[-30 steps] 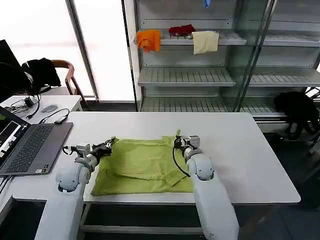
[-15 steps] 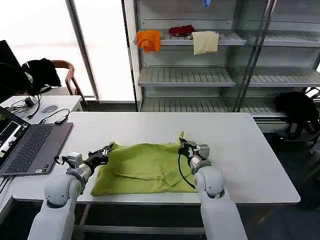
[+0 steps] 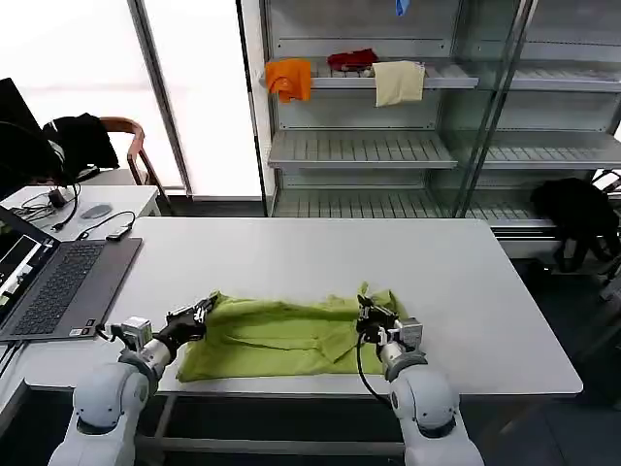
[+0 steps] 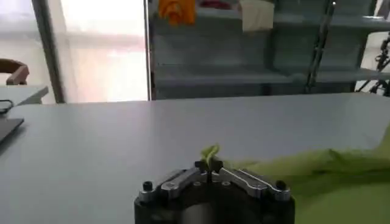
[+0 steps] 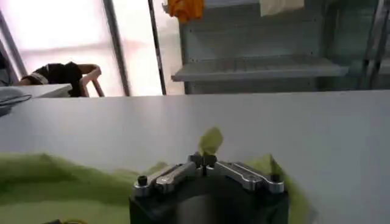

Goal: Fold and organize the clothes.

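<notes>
T-shirt [image 3: 281, 337] pinched by both end effectors, laptop [image 3: 58, 287] left

White table [image 3: 466, 282] with 1 lime-green T-shirt [image 3: 281, 335] near its front edge.

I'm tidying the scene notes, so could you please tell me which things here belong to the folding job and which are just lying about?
Part of the job:
green T-shirt on the white table
left gripper, shut on its far edge
right gripper, shut on its far edge

Just lying about:
laptop
orange cloth, red cloth and cream cloth on the shelf
</notes>
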{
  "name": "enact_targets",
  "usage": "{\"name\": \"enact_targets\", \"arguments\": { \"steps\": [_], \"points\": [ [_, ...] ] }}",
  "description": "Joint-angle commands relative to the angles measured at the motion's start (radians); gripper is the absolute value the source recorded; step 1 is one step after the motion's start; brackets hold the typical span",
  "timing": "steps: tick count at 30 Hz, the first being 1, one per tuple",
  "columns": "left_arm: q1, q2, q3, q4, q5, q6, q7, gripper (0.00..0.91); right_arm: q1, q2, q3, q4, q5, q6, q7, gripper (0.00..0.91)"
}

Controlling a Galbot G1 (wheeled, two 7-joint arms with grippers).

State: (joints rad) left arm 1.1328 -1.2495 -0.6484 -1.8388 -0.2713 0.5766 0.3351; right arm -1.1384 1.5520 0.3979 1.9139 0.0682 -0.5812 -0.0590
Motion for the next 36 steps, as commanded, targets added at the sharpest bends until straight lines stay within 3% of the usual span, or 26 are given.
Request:
{"name": "enact_targets", "arguments": {
  "steps": [1,6,7,8,9,10,19,27,32,36],
  "points": [
    [0.049,-0.001,-0.009,-0.037,-0.001,0.000,0.007,0.010,-0.062,-0.005,0.002,0.046,-0.017,0.001,-0.003,0.000],
    [0.060,-0.007,-0.007,-0.047,0.017,0.000,0.007,0.040,-0.074,-0.003,0.001,0.052,-0.029,0.001,-0.008,0.000],
    [0.061,-0.008,-0.006,-0.047,0.023,0.000,0.007,0.887,-0.077,-0.003,0.001,0.052,-0.040,0.002,-0.011,0.000],
    [0.064,-0.009,-0.006,-0.048,0.025,0.000,0.005,0.907,-0.080,-0.002,0.001,0.053,-0.042,0.002,-0.011,0.000],
    [0.065,-0.011,-0.005,-0.049,0.028,0.000,0.003,0.907,-0.082,-0.002,0.001,0.054,-0.054,0.002,-0.014,0.302],
    [0.066,-0.013,-0.004,-0.049,0.033,0.000,0.001,0.907,-0.086,-0.001,0.001,0.055,-0.067,0.003,-0.014,0.907],
    [0.064,-0.021,-0.001,-0.041,0.071,0.000,-0.008,0.907,-0.095,-0.004,0.015,0.035,-0.263,0.059,0.007,0.907],
    [0.077,-0.025,-0.017,-0.071,0.061,0.000,-0.023,0.907,-0.097,-0.022,0.050,0.064,-0.295,0.089,0.019,0.907],
    [0.102,-0.047,-0.025,-0.111,0.040,-0.018,-0.115,0.907,-0.097,-0.035,0.075,0.129,-0.246,0.093,0.005,0.907],
    [0.136,-0.073,-0.022,-0.144,0.040,-0.064,-0.228,0.907,-0.079,-0.056,0.097,0.190,-0.087,0.078,-0.001,0.907]
  ]
}}
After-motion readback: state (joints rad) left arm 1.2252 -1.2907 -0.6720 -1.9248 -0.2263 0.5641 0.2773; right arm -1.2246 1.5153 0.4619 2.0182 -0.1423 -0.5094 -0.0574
